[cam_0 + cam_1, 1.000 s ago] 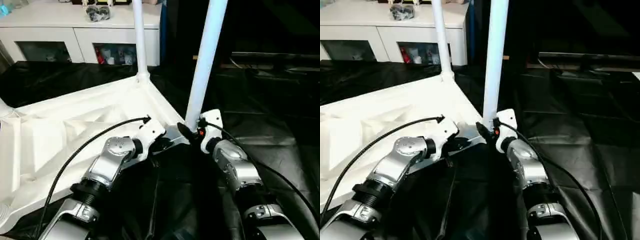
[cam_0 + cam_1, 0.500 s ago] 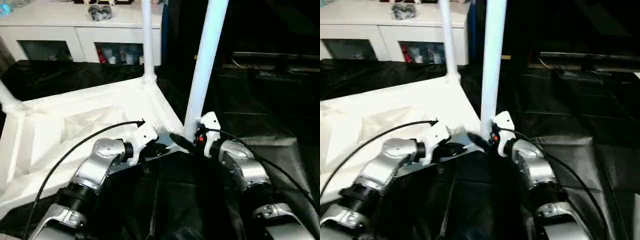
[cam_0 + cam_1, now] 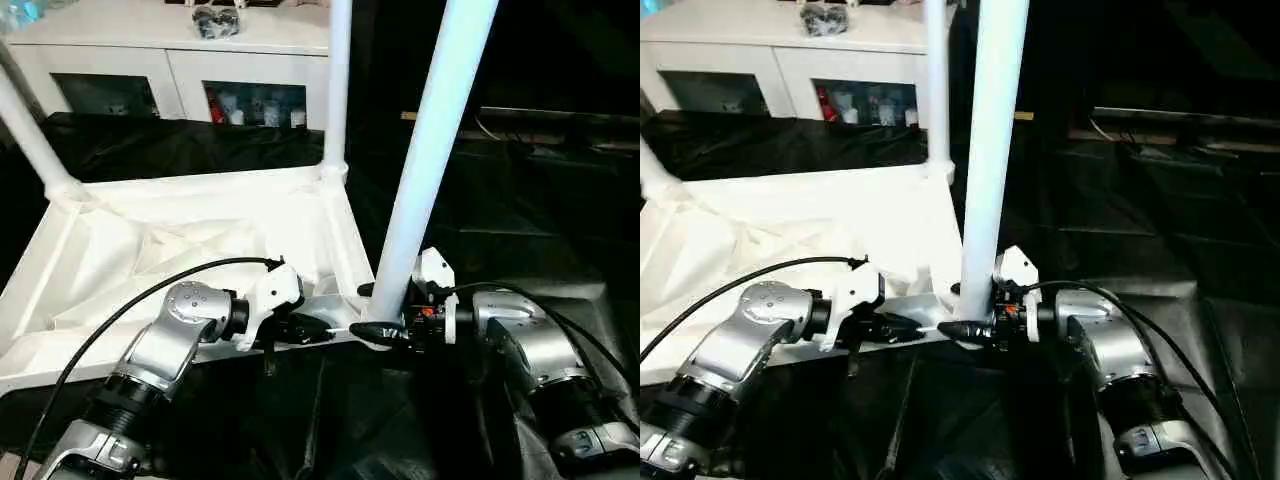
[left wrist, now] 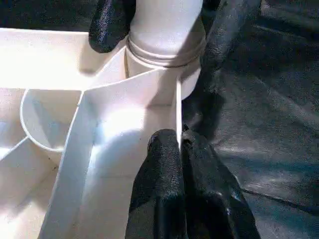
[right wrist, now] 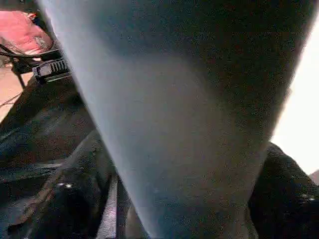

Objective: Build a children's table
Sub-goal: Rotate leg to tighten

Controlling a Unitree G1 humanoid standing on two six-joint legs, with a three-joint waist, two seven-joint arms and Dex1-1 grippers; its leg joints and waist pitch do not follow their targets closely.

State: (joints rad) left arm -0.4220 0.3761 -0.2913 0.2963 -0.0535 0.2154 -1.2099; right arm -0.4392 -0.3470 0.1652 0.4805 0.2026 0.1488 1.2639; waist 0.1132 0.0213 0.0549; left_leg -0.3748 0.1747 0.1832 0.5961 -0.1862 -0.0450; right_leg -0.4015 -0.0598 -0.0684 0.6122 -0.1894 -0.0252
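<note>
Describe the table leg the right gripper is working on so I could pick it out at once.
On the black-covered table lies the upturned white tabletop with legs standing up from its corners. The leg in question rises from the near corner, closest to the robot, with the right gripper closed around its base; it looks thickest.

The children's table (image 3: 190, 235) looks like smooth white plastic with a slight sheen, its ribbed underside catching bright highlights; the near leg (image 3: 425, 170) is the same plastic (a faintly bluish white). The bench (image 3: 530, 230) wears a black, glossy, wrinkled sheet. The forearms (image 3: 185, 330) are brushed silver metal. The gripper fingers (image 4: 169, 189) are matt black, finely textured.
</note>
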